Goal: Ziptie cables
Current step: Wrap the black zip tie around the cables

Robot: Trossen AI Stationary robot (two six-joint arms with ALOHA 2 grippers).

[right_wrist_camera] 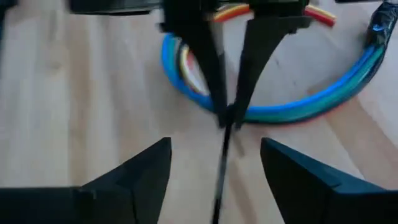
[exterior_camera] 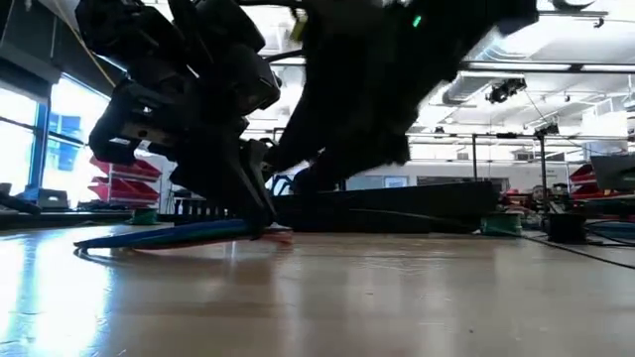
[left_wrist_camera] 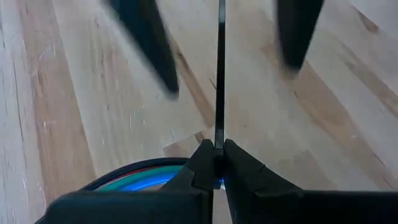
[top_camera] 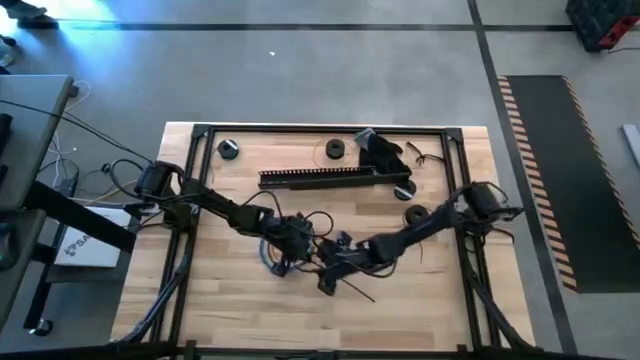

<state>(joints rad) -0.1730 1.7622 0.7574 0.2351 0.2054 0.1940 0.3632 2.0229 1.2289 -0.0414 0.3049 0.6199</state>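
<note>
The cables [right_wrist_camera: 298, 106] lie as a blue, yellow and red loop on the wooden table, also seen in the high view [top_camera: 272, 256] and low view [exterior_camera: 169, 235]. The ziptie [right_wrist_camera: 221, 168] is a thin dark strip running from the loop's edge across the wood [left_wrist_camera: 220, 74]. My left gripper [left_wrist_camera: 217, 158] is shut on it beside the cables [left_wrist_camera: 143, 177], near the table's middle [top_camera: 297, 238]. My right gripper [right_wrist_camera: 214, 144] is open just to its right [top_camera: 330, 270], one finger on each side of the strip, touching nothing. My left gripper pinches the ziptie between its two fingertips [right_wrist_camera: 214, 93], at the part of the strip right beside the cable loop [left_wrist_camera: 218, 140]. The fingers slant down from above. The rest of the strip runs straight away from the fingertips, low over the wood, between the right gripper's fingers.
A long black slotted duct [top_camera: 335, 178] lies across the far half of the table. Small dark rolls [top_camera: 228, 149] [top_camera: 334, 149] [top_camera: 415, 214] and a black bundle [top_camera: 385, 150] sit around it. A black frame [top_camera: 300, 128] borders the table.
</note>
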